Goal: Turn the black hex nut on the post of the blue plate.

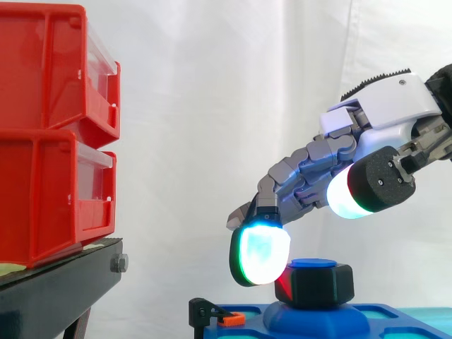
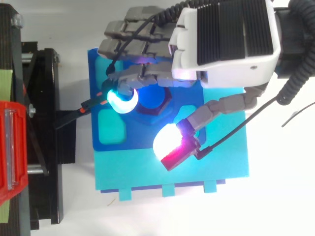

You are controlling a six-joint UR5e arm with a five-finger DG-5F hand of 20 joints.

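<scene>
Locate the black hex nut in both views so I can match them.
Side view: black hex nut sits low, right of centre, above the blue plate.
Top view: the nut is upper centre, ringing the blue post.
Shared landmark: the orange-tipped clip at the plate's edge.

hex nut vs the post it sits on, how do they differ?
The black hex nut is black with flat faceted sides; the post is blue with a round top. The nut is wider and rings the post; the post's top pokes just above the nut. Both stand upright on one axis on the blue plate.
</scene>
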